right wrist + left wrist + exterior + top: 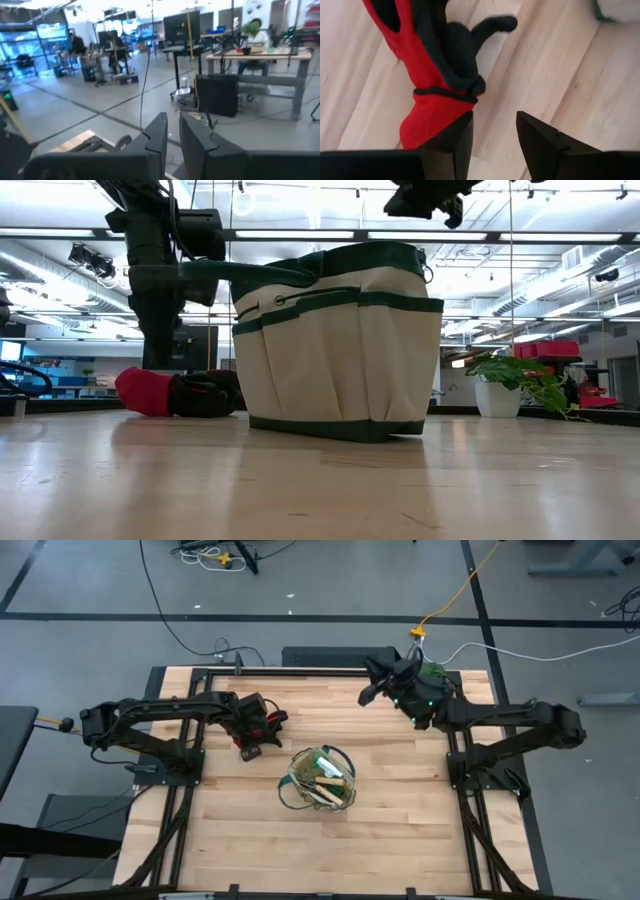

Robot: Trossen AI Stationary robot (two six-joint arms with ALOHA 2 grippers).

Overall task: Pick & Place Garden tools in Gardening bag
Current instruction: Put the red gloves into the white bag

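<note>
A red-and-black glove (262,722) lies on the wooden table to the left of the bag; it also shows in the low view (150,392). My left gripper (250,750) is open, low over the table at the glove's red cuff (427,117), with bare wood between its fingers (495,117). The beige gardening bag with green trim (340,350) stands upright at mid-table (345,762), with wooden-handled tools (325,787) inside. My right gripper (372,692) is raised at the far right, shut and empty (173,120). My left gripper points down at the table, one finger (452,137) right beside the glove's red cuff (420,125). I cannot tell whether that finger touches the cuff. Nothing lies between the fingers.
A leafy green plant in a white pot (520,380) stands at the table's far right corner (433,670), close to my right arm. Bare wood lies in front of the bag and to its right.
</note>
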